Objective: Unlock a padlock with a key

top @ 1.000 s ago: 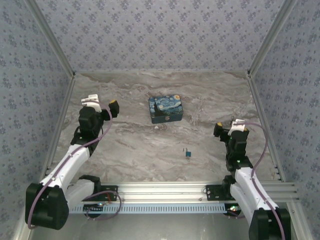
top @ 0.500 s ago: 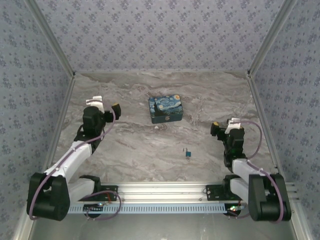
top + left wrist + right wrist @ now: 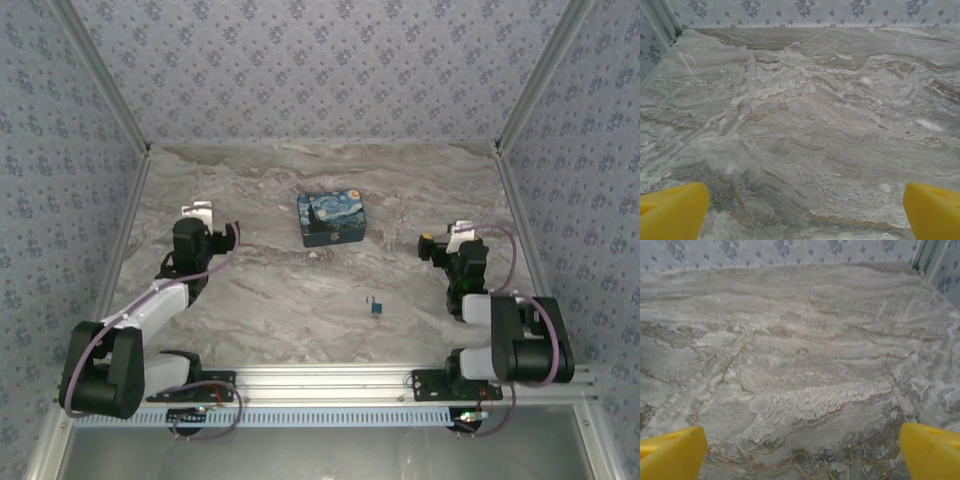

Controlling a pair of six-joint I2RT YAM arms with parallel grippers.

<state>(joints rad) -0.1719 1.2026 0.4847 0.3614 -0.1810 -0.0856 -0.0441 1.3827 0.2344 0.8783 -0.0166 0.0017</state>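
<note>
Across the grey, veined marble table (image 3: 300,300), walled by flowered paper, we see the tiny teal padlock (image 3: 376,306) lying near the front rail, bare stone all round it. Farther back sits a starry box (image 3: 332,219). Our left gripper (image 3: 215,220) and right gripper (image 3: 443,236) gape wide, holding nothing, out toward the sides.

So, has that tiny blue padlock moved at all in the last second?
No. The padlock sits just where it was, below and slightly right of the starry box in the top view, with the same gap between them.
</note>
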